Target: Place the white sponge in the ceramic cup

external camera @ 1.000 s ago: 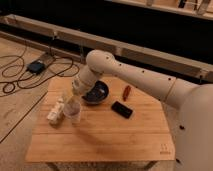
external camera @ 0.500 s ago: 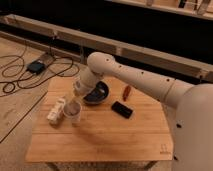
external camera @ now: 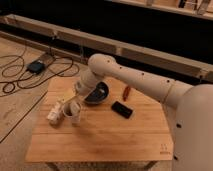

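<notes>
The ceramic cup [external camera: 74, 112], pale and round, stands upright on the left part of the wooden table [external camera: 110, 137]. My gripper [external camera: 73, 97] hangs just above the cup's rim, at the end of the white arm that comes in from the right. A small pale block, the white sponge [external camera: 67, 98], appears to be down in the cup, below the open gripper. The arm hides part of what lies behind it.
A dark glossy bowl [external camera: 98, 94] sits right behind the cup, close to the arm. A cream-white lumpy object [external camera: 54, 113] lies left of the cup. A flat black rectangle [external camera: 121, 108] and a small red object [external camera: 127, 91] lie to the right. Cables run across the floor at left.
The arm and gripper have barely moved; the gripper stays over the cup, opened wider.
</notes>
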You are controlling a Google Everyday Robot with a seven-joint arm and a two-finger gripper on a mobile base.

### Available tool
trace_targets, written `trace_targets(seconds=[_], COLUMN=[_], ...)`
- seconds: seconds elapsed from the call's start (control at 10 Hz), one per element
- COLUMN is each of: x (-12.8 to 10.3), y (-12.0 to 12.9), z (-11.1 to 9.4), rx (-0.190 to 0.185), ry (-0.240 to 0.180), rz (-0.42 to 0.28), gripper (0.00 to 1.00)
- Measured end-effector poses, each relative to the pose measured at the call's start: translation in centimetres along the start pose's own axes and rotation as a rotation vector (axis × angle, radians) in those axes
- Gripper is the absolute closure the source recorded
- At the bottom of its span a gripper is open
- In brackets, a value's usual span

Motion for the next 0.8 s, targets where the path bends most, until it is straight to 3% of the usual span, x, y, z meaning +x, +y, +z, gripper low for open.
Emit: trace_targets(seconds=[0.2,0.8], x=[0.61,0.60], y=[1.37,1.33], z=[-1.17,-1.09], rx=[-0.032,-0.032], ry=[0.031,0.029], rz=[0.006,0.007], gripper=[0.29,0.29])
